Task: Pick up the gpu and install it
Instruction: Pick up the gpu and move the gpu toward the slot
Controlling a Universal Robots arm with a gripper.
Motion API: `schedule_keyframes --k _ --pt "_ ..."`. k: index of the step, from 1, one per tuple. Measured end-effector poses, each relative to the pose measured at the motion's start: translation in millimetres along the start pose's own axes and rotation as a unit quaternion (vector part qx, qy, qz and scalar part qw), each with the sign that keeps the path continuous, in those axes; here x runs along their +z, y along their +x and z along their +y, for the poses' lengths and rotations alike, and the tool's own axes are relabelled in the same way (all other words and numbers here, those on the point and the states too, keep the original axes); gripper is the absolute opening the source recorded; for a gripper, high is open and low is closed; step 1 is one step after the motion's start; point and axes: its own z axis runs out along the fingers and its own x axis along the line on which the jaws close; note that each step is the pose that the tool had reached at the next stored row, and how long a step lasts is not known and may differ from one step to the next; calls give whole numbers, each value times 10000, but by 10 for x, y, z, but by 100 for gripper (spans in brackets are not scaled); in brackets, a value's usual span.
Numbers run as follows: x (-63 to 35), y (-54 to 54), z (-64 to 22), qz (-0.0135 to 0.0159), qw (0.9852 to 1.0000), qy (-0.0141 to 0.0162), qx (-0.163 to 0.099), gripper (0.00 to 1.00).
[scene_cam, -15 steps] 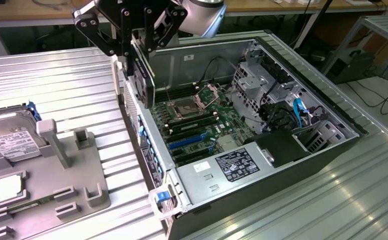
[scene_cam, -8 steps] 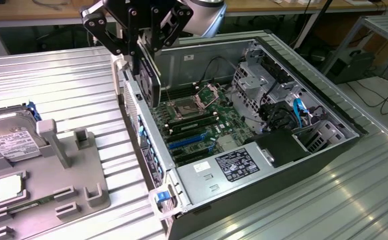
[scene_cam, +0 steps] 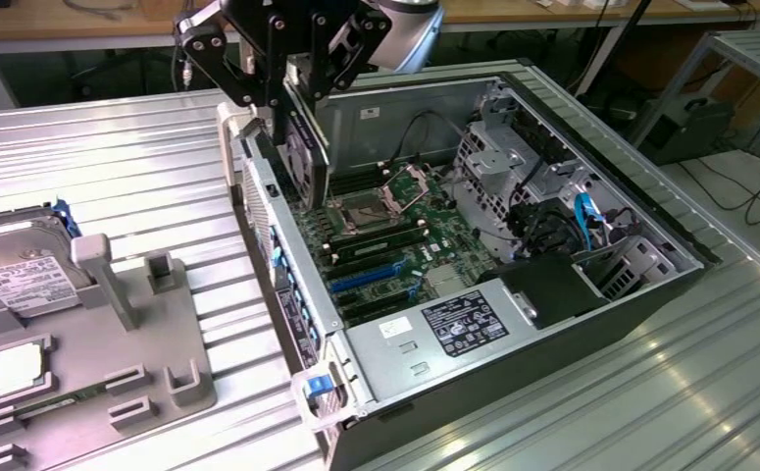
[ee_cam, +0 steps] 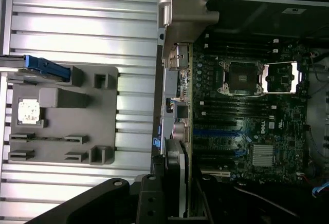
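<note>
The gripper (scene_cam: 294, 98) is clamping the gpu (scene_cam: 308, 157) upright, hovering over the open computer case (scene_cam: 380, 123) beside its rear wall; pickup is looking done; seating into the motherboard (scene_cam: 406, 250) is pending.

Legible text: "DELL" on the motherboard. White label (scene_cam: 16, 282) on hard drive (scene_cam: 14, 235), black label (scene_cam: 466, 324) inside computer case (scene_cam: 641, 211): print unreadable.

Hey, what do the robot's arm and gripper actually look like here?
The gripper is black, built from jointed linkage bars with round pivot pins at the joints. Above it, the arm's wrist is a rounded, silvery-grey housing with a bluish tint. In the wrist view, one of the black bars carries a pale round pin.
</note>
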Motion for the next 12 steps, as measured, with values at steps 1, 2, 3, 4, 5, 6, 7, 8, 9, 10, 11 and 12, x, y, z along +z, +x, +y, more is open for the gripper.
schedule_keyframes --k 1,2,3,4,5,6,7,8,9,10,11,12 --pt "0 -11 -1 0 10000 0 0 28" --pt "0 -19 -1 0 10000 0 0 28" --pt "0 -28 -2 0 10000 0 0 28" --pt "0 -38 -2 1 10000 0 0 28" --pt "1 -48 -3 0 10000 0 0 28" --pt "2 -60 -4 0 10000 0 0 28" --pt "2 -74 -4 0 10000 0 0 28" --pt "2 -87 -5 0 10000 0 0 28" --pt "2 -95 -5 0 10000 0 0 28" --pt "3 -103 -6 0 10000 0 0 28" --pt "3 -110 -6 0 10000 0 0 28" --pt "3 -119 -7 0 10000 0 0 28"
